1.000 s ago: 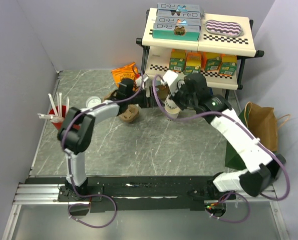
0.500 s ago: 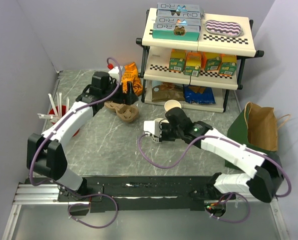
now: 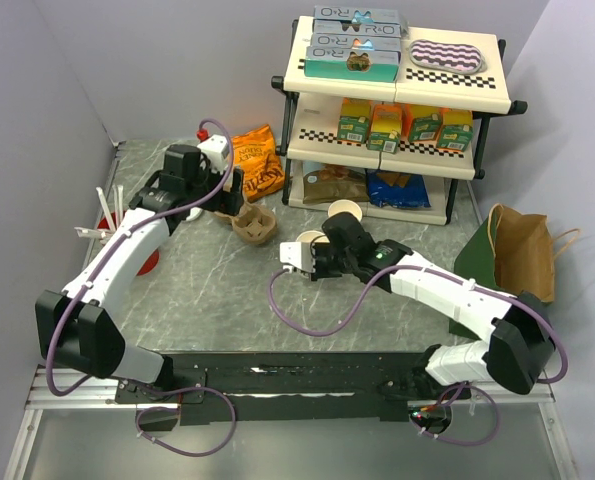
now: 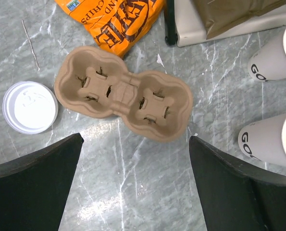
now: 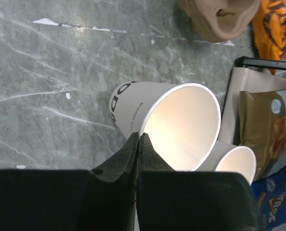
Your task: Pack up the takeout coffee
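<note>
My right gripper (image 5: 139, 137) is shut, pinching the near rim of the takeout coffee cup (image 5: 181, 122), a lidless cream paper cup that looks tilted on the table mid-right (image 3: 313, 240). A like cream cup (image 5: 236, 163) stands just behind it (image 3: 345, 212). My left gripper (image 4: 135, 159) is open and empty, hovering just near of the brown pulp carrier (image 4: 123, 94), which has no cups in it (image 3: 254, 223). The white lid (image 4: 30, 107) lies flat left of the carrier. Both cups show at the right edge of the left wrist view (image 4: 270, 139).
A shelf rack (image 3: 397, 100) with snacks stands at the back right. An orange chip bag (image 3: 260, 165) lies behind the carrier. A red cup with straws (image 3: 117, 225) is at the far left. A brown paper bag (image 3: 522, 250) stands at the right.
My right gripper has come away from the shelf toward the table's middle and now pinches a cup's rim. My left gripper has drawn back left of the carrier.
</note>
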`<state>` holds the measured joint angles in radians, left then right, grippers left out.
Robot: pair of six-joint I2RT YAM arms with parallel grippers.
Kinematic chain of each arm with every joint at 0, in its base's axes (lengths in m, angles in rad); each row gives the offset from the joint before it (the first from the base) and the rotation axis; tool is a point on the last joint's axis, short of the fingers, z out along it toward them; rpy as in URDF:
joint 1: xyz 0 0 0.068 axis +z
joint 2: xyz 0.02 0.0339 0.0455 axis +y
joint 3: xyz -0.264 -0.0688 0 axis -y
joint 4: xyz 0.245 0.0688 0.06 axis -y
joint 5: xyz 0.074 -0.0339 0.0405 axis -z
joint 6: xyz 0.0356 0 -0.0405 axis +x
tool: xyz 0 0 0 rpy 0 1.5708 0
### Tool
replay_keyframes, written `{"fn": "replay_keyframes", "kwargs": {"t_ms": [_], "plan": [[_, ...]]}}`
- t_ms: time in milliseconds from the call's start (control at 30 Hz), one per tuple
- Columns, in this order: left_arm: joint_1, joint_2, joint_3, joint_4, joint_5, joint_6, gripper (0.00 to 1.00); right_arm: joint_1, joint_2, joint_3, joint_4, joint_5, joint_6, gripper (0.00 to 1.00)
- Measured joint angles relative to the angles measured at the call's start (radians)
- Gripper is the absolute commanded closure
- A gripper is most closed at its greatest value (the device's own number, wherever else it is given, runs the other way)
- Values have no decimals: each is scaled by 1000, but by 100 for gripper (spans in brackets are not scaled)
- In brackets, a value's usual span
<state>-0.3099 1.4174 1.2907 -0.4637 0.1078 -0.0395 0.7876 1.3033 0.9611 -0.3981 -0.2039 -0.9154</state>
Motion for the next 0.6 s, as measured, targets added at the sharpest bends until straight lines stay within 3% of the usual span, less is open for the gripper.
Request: {"fn": "replay_keyframes", "kwargs": {"t_ms": [500, 600], "plan": [[14, -1, -37, -12, -1, 21, 1, 34, 15, -23, -27, -4, -20, 100], [14, -1, -59, -14, -1, 21, 1, 37, 16, -23, -33, -7, -19, 95]]}}
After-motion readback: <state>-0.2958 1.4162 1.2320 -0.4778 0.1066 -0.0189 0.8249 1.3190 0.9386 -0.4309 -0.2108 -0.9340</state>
